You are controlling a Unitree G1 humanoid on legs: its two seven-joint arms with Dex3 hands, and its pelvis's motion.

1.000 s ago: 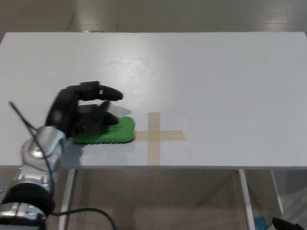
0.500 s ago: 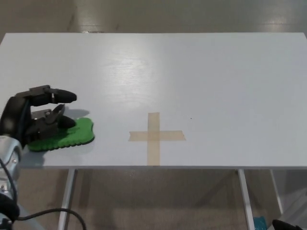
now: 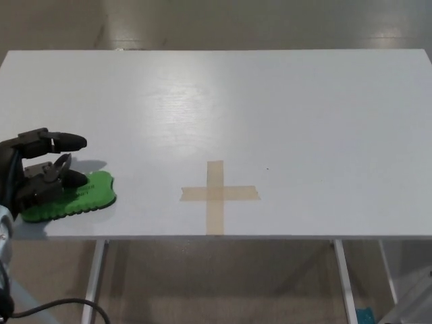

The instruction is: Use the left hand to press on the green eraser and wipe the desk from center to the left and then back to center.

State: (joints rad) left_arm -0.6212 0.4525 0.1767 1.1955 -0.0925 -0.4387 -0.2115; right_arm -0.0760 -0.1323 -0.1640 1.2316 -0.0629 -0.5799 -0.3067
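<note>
The green eraser (image 3: 84,196) lies flat near the front left corner of the white desk (image 3: 270,115), well left of the tan tape cross (image 3: 218,194). My left hand (image 3: 37,174) rests on the eraser's left part, lower fingers pressing down on it and one finger (image 3: 64,142) stretched out above. Part of the eraser is hidden under the hand. My right hand does not show.
The desk's front edge runs just below the eraser and its left edge is close to my hand. Metal desk legs (image 3: 92,277) and the floor show beneath. A cable (image 3: 61,307) hangs at the lower left.
My left hand has slid the eraser leftward along the front of the desk, from beside the tape cross to near the left edge. The camera tilted slightly.
</note>
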